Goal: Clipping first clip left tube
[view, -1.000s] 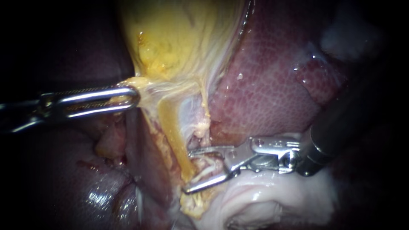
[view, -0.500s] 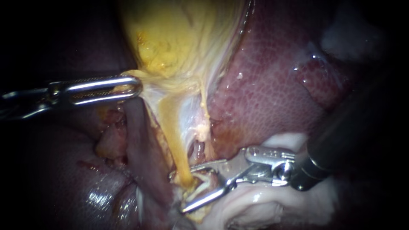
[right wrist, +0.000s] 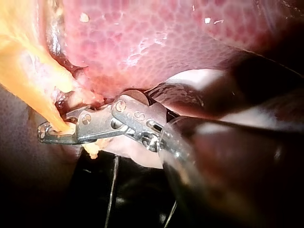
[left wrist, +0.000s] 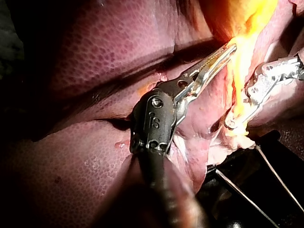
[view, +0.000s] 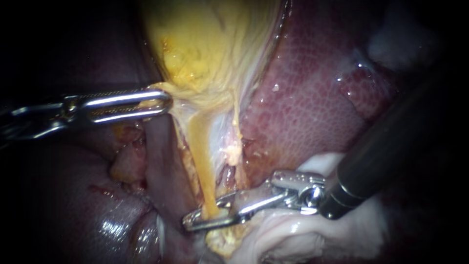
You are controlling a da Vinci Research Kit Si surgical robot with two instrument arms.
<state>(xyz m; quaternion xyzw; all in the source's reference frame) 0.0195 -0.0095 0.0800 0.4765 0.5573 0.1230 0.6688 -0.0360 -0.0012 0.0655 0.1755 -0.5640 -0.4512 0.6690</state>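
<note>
The yellow gallbladder [view: 210, 44] hangs at the top, and my left instrument [view: 165, 104] is shut on its lower neck, holding it taut. From there the left tube [view: 200, 156], a yellow strand, runs down into my right instrument [view: 191, 223]. Those jaws are shut across the tube near its lower end. A thinner pale strand, the right tube [view: 235, 122], lies just beside it and outside the jaws. In the right wrist view the tube [right wrist: 45, 107] enters the right instrument [right wrist: 46, 133] near its tips. In the left wrist view my left instrument [left wrist: 227, 50] grips yellow tissue, with the right instrument [left wrist: 231, 124] beyond it.
Red mottled liver [view: 312, 112] fills the right side, behind the tubes. Darker liver [view: 97, 210] lies at the lower left. Pale white tissue [view: 303, 234] sits under the right instrument's dark shaft [view: 386, 151]. A dark surface with thin wires [left wrist: 256, 190] shows below the tissue.
My right instrument's jaws, open a second ago, have slid left and down around the left tube and closed on it. The left instrument has shifted slightly right with the gallbladder neck.
</note>
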